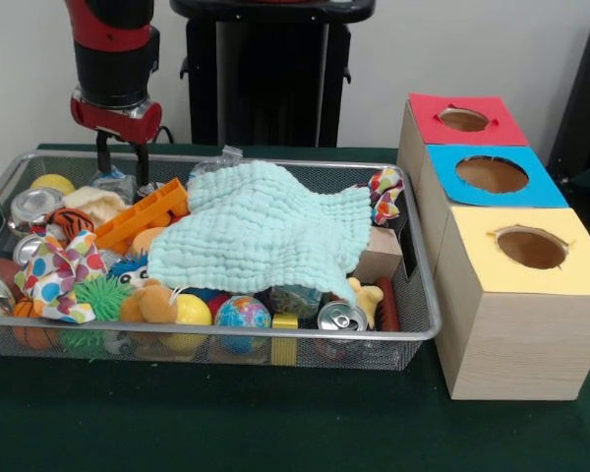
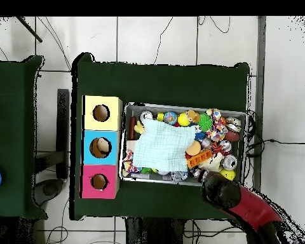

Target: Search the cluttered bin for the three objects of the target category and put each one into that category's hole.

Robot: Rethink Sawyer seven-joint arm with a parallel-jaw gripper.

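Note:
The wire mesh bin [image 1: 428,329] [image 2: 183,106] is full of clutter. My gripper [image 1: 122,169] hangs open over the bin's far left corner, with its fingers [image 1: 103,155] on either side of and just above a clear crinkly film bundle [image 1: 113,183]. A second film bundle [image 1: 222,159] [image 2: 179,175] lies at the far rim. A third is hidden. The red-topped box's hole [image 1: 463,119] [image 2: 99,182] is beside the bin and empty. In the overhead view the arm [image 2: 234,198] covers the gripper.
A pale green cloth [image 1: 265,231] [image 2: 161,144] covers the bin's middle. Polka-dot cloths [image 1: 59,275] [image 1: 385,192], silver cans [image 1: 339,317] [image 1: 34,205], an orange toy [image 1: 143,211] and balls [image 1: 242,313] lie around it. Blue-topped [image 1: 492,175] and yellow-topped [image 1: 531,248] boxes stand next to the red one.

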